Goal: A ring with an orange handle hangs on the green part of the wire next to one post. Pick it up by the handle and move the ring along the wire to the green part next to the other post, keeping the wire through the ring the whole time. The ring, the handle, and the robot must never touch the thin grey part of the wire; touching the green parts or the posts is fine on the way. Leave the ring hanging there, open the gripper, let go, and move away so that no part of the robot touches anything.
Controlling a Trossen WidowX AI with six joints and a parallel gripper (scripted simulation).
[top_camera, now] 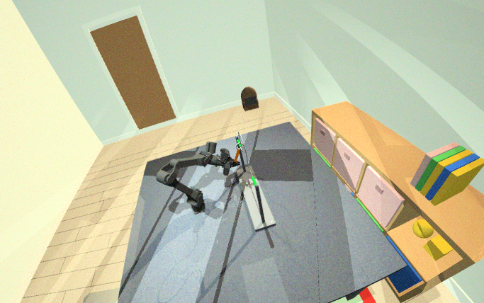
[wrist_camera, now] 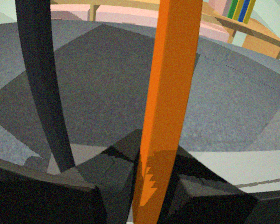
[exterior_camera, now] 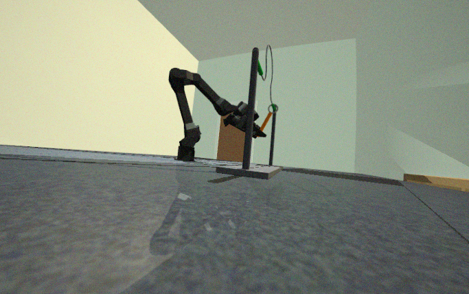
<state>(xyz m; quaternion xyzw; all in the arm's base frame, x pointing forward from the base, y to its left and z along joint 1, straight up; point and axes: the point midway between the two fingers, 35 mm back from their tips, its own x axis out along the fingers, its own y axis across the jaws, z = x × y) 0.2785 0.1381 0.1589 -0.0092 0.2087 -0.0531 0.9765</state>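
Observation:
My gripper [top_camera: 236, 163] [exterior_camera: 260, 134] [wrist_camera: 148, 139] is shut on the lower end of the orange handle [top_camera: 237, 155] [exterior_camera: 266, 122] [wrist_camera: 167, 90]. The handle slants up to the ring [exterior_camera: 268, 108], which is around the green part [exterior_camera: 274, 106] at the top of the far post [exterior_camera: 272, 140] [wrist_camera: 38, 75]. Whether the ring touches it is too small to tell. The thin grey wire [exterior_camera: 272, 76] rises from there in a tall loop, then dips to the other green part [top_camera: 254, 180] [exterior_camera: 260, 68] by the near post [top_camera: 259, 203] [exterior_camera: 251, 102]. The ring is out of the wrist view.
Both posts stand on a pale base [top_camera: 256, 214] [exterior_camera: 243, 172]. In the wrist view the far post rises left of the handle. A wooden shelf [top_camera: 334, 112] with pink boxes, books and yellow shapes stands beyond the dark table top [top_camera: 293, 233].

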